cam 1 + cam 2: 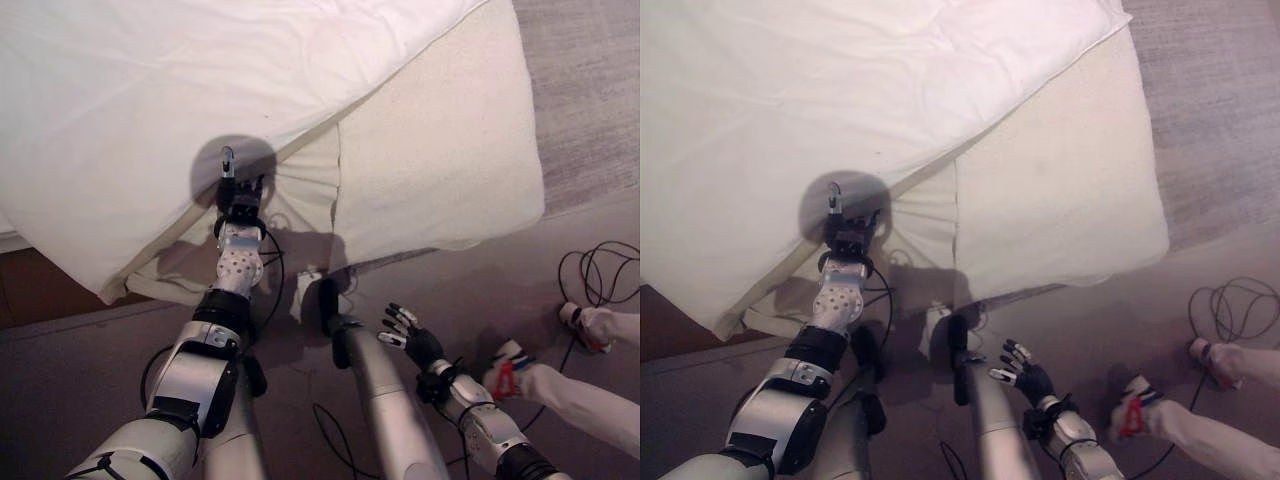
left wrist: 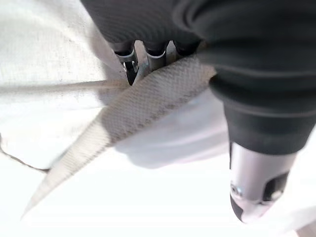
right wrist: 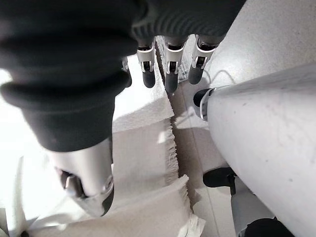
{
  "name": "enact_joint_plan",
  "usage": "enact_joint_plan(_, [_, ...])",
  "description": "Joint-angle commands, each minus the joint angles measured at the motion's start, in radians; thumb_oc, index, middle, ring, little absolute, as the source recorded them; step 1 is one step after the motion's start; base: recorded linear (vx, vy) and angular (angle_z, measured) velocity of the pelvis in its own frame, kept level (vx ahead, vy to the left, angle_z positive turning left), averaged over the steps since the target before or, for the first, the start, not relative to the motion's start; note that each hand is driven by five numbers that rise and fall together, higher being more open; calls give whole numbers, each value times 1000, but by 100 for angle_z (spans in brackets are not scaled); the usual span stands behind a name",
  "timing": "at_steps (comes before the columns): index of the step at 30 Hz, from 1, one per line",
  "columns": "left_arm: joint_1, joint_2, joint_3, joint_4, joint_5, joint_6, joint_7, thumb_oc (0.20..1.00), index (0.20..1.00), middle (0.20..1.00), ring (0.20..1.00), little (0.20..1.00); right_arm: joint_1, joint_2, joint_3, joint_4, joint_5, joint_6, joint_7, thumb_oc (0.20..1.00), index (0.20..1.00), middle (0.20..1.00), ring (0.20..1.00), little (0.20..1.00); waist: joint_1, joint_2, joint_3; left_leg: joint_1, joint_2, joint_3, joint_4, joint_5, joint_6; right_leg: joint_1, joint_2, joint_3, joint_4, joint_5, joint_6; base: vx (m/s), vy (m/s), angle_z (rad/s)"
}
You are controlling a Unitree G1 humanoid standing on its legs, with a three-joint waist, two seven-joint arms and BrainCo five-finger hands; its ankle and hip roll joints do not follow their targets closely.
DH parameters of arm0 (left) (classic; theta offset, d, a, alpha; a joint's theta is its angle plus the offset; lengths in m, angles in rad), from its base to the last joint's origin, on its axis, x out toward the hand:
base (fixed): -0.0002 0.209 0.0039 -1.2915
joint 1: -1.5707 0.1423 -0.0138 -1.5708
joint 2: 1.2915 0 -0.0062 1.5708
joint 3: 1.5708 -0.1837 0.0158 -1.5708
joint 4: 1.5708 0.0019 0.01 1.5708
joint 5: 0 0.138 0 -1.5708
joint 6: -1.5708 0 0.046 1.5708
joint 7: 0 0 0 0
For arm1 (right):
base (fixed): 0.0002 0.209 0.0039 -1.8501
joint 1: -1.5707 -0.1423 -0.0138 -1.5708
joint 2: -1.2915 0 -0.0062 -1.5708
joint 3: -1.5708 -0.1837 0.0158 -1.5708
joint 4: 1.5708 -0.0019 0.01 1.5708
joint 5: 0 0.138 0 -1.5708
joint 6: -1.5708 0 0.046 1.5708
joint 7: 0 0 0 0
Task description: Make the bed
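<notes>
A white duvet [image 1: 150, 100] lies rumpled over the bed's left and far part. It leaves a cream blanket [image 1: 440, 160] bare on the right, up to the bed's near edge. My left hand [image 1: 240, 208] reaches to where the duvet's lower edge meets the cream cloth. In the left wrist view, its fingers [image 2: 131, 69] are open at the edge of a fold of woven cream cloth [image 2: 148, 98], with the thumb beside it. My right hand [image 1: 412, 342] hangs low over the floor in front of the bed. Its fingers [image 3: 168, 74] are straight and hold nothing.
A person's legs in white trousers and shoes [image 1: 590, 325] come in over the floor at the right. A grey carpet [image 1: 590, 90] lies past the bed's right side. A fringed cream edge [image 3: 143, 163] hangs at the bed's near side.
</notes>
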Motion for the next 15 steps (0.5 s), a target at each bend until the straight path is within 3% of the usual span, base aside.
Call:
enact_joint_plan(1, [-204, 138, 52, -103, 18, -166, -102, 1000, 1000, 1000, 1000, 1000, 47, -7, -8, -37, -2, -33, -3, 1000, 1000, 1000, 1000, 1000, 16, 8, -48, 14, -28, -8, 137, -182, 20, 67, -8, -3, -144, 107, 123, 0, 0, 0])
enact_joint_plan(5, [-227, 132, 72, -60, 3, -186, -78, 1000, 1000, 1000, 1000, 1000, 48, -8, 3, -43, -1, -30, -4, 1000, 1000, 1000, 1000, 1000, 10, 1, -49, -1, -26, 2, 140, -161, 28, 55, -12, -10, -146, 125, 115, -15, 0, 0])
enact_joint_plan(9, [-265, 146, 76, 21, 16, -186, -36, 1000, 1000, 1000, 1000, 1000, 47, -15, 15, -41, 2, -27, -9, 1000, 1000, 1000, 1000, 1000, 8, 2, -58, 10, -23, -8, 140, -184, 20, 61, -7, -3, -140, 110, 124, -15, 3, 1])
enact_joint_plan(10, [-272, 150, 79, 38, 19, -191, -25, 1000, 1000, 1000, 1000, 1000, 47, -17, 19, -39, 3, -28, -10, 1000, 1000, 1000, 1000, 1000, 6, -2, -53, -1, -24, 3, 144, -165, 28, 54, -12, -9, -145, 127, 117, 88, 37, 0])
enact_joint_plan(11, [-281, 159, 81, 61, 33, -185, -9, 862, 862, 862, 862, 862, 49, -19, 24, -43, 6, -29, -9, 1000, 1000, 1000, 1000, 1000, 7, 0, -56, 11, -23, -4, 141, -186, 21, 64, -9, -2, -142, 112, 127, -56, 13, 0])
enact_joint_plan(12, [-283, 159, 82, 62, 34, -184, -8, 721, 721, 721, 721, 721, 49, -19, 24, -44, 6, -29, -9, 1000, 1000, 1000, 1000, 1000, 5, -4, -51, 0, -23, 7, 145, -167, 29, 56, -14, -8, -145, 128, 118, 9, 14, -3])
enact_joint_plan(13, [-291, 159, 80, 78, 37, -183, -3, 711, 711, 711, 711, 711, 49, -21, 27, -44, 7, -28, -8, 1000, 1000, 1000, 1000, 1000, 4, -5, -49, 0, -22, 8, 150, -168, 29, 55, -14, -7, -143, 128, 119, -65, 5, -2])
enact_joint_plan(14, [-298, 164, 77, 92, 41, -178, 3, 755, 755, 755, 755, 755, 47, -22, 27, -44, 9, -27, -9, 1000, 1000, 1000, 1000, 1000, 4, -5, -48, -2, -22, 8, 154, -169, 30, 55, -14, -7, -141, 128, 118, 0, 0, 0])
enact_joint_plan(15, [-305, 170, 74, 107, 45, -175, 12, 865, 865, 865, 865, 865, 46, -23, 28, -41, 10, -28, -12, 1000, 1000, 1000, 1000, 1000, 3, -5, -48, -3, -22, 8, 155, -170, 31, 55, -13, -5, -140, 128, 118, 0, 0, 0])
